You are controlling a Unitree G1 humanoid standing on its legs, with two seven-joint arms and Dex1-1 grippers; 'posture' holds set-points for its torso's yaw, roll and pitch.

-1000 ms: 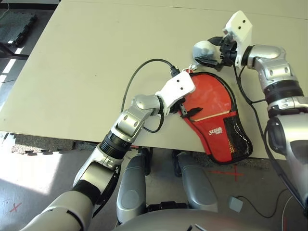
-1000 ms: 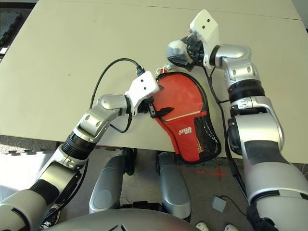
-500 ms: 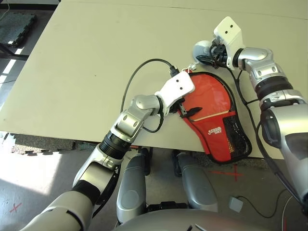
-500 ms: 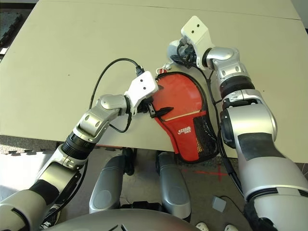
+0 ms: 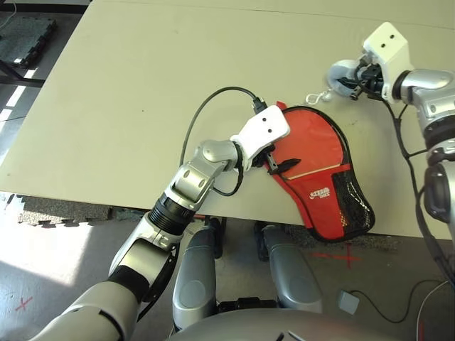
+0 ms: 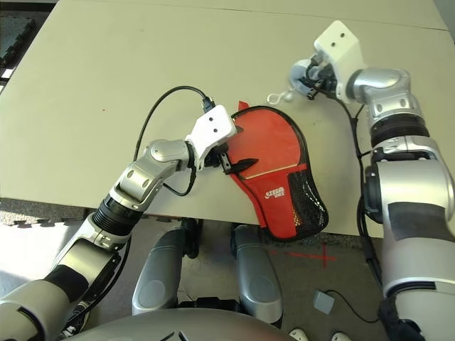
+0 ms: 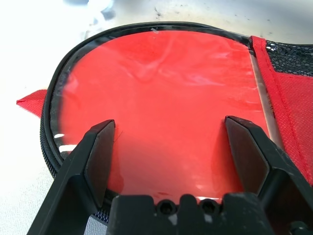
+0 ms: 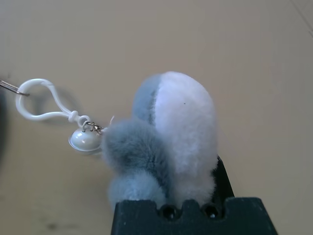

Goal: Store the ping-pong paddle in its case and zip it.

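Open, our left pincer [image 7: 171, 122] spreads its fingers over the case [image 5: 309, 145], whose body lies toward three o'clock from that pincer. Our right pincer [image 5: 353, 85] is closed on the plush charm [image 8: 183, 127], with the case down toward seven o'clock from it. Smooth, glossy clear film covers the rounded red face, edged with black zipper trim; whether that red is the paddle's, we cannot tell. Toward five o'clock come woven red fabric, a white logo [image 5: 319, 193] and a black mesh pocket [image 5: 350, 199], the end overhanging the worktop [image 5: 163, 92]. A pointed red tab [image 7: 33, 102] sticks out at eleven o'clock. The charm is fuzzy, rounded, grey and white, its smooth white clip [image 8: 41, 116] and shiny round bell [image 8: 85, 140] toward the case.
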